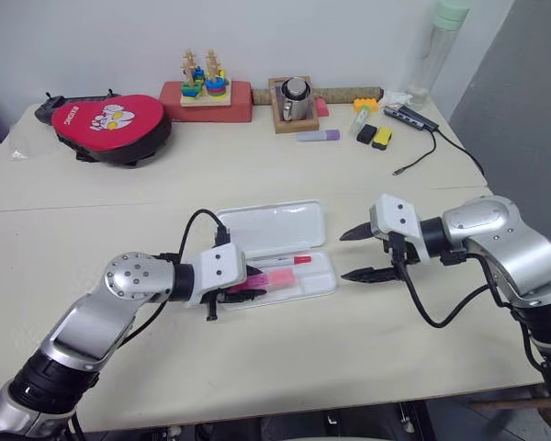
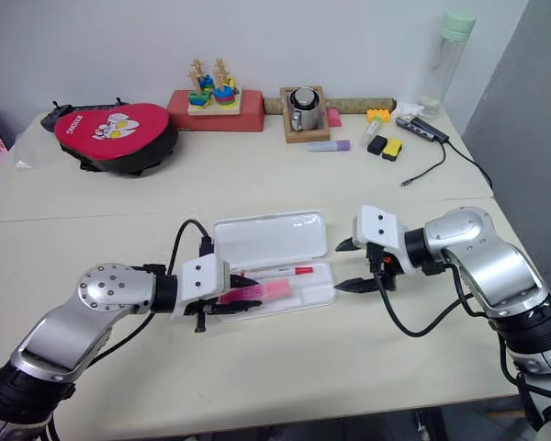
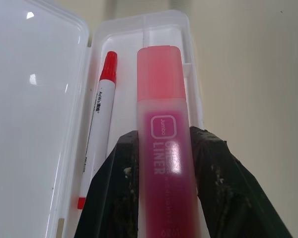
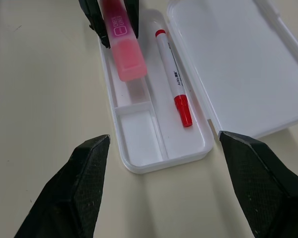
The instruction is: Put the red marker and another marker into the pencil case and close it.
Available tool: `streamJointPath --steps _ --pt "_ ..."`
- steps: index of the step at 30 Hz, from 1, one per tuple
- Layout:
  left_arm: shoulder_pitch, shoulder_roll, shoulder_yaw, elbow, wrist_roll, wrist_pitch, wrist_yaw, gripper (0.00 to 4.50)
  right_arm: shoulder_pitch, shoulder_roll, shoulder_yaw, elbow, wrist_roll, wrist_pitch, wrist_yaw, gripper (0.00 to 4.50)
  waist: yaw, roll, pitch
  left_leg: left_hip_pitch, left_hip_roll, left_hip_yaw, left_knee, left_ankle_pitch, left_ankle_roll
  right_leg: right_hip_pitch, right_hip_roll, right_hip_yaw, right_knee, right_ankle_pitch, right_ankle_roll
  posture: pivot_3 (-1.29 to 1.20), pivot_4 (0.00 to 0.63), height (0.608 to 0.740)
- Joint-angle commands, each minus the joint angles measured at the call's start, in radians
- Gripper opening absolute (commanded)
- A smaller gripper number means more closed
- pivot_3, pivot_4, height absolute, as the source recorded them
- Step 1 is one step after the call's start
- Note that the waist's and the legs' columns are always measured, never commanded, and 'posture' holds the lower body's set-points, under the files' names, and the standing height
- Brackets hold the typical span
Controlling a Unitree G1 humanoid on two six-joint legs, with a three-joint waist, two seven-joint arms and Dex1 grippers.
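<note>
Lowering the pink highlighter (image 3: 164, 148), clamped in the left end effector (image 1: 241, 284), into the pencil case (image 1: 298, 223) beside the red marker (image 4: 173, 77) is in hand; release is called for next, while the right end effector (image 1: 360, 254) is held wide and empty.

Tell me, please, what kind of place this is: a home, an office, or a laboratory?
Probably a robot test room or lab, not a home. A plain cream table against a bare wall holds an unrelated mix: a wooden stacking toy, a metal mug, a red padded pouch and the open pencil case.

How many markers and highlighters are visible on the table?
3: red marker lying in the open case; pink highlighter held over it by the left gripper; lilac highlighter at the back.
</note>
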Motion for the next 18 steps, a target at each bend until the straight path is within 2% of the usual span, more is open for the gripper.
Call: streamJointPath --steps 1,11,12,14,15,18 --pt "-0.005 -0.02 0.0 -0.004 0.009 -0.014 -0.002 1.19 0.003 -0.012 -0.029 -0.039 0.014 0.005 -0.003 3.65 0.0 0.0 0.0 0.0 0.0 0.0 0.0 0.0 0.0 0.0 0.0 0.0 0.0 0.0 0.0 0.0 0.15 0.74" --pt "-0.015 -0.07 -0.026 0.024 0.028 -0.019 -0.007 1.19 -0.003 -0.013 -0.03 -0.046 0.016 0.018 -0.001 3.65 0.0 0.0 0.0 0.0 0.0 0.0 0.001 0.0 0.0 0.0 0.0 0.0 0.001 0.0 0.0 0.0 0.15 0.74" --pt "-0.019 -0.072 -0.029 0.028 0.033 -0.019 -0.008 1.54 -0.004 -0.012 -0.03 -0.046 0.016 0.019 -0.002 3.65 0.0 0.0 0.0 0.0 0.0 0.0 0.001 0.0 0.0 0.0 0.0 0.0 0.001 0.0 0.0 0.0 0.15 0.74" --pt "-0.03 -0.083 -0.031 0.037 0.045 -0.032 0.001 1.96 -0.006 -0.012 -0.03 -0.046 0.017 0.021 -0.002 3.65 0.0 0.0 0.0 0.0 0.0 0.0 0.001 0.0 0.0 0.0 0.0 0.0 0.001 0.0 0.0 0.0 0.15 0.74" --pt "-0.035 -0.088 -0.03 0.04 0.048 -0.037 0.006 2.03 -0.007 -0.013 -0.03 -0.047 0.017 0.022 -0.001 3.65 0.0 0.0 0.0 0.0 0.0 0.0 0.001 0.0 0.0 0.0 0.0 0.0 0.001 0.0 0.0 0.0 0.15 0.74" --pt "-0.037 -0.087 -0.024 0.043 0.052 -0.049 -0.006 2.72 -0.007 -0.013 -0.03 -0.047 0.017 0.023 -0.002 3.65 0.0 0.0 0.0 0.0 0.0 0.0 0.001 0.0 0.0 0.0 0.0 0.0 0.001 0.0 0.0 0.0 0.15 0.74"
